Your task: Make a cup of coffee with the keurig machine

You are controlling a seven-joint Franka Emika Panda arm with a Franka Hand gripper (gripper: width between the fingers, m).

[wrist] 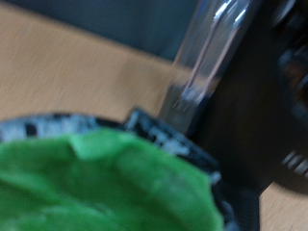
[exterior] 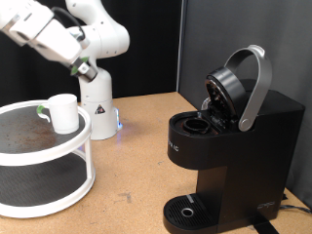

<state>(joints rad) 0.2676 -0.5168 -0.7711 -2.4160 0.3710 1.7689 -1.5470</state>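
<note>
The gripper lay at the upper left of the exterior view, while the wrist view showed a blurred green-topped dark pod [wrist: 106, 183] close up with the boxy black lid-raised keurig machine [exterior: 229, 146] beyond, and the plain white cup [exterior: 64, 113] sat on the round two-tier shelf [exterior: 49, 166].

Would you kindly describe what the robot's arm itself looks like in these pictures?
The arm is glossy white with rounded, bulbous segments and dark seams at the joints. It rises from a white conical base bearing a small dark marking, with a faint blue glow at its foot. A loose dark cable shows. The end effector lies at the upper left of the exterior view.
</note>
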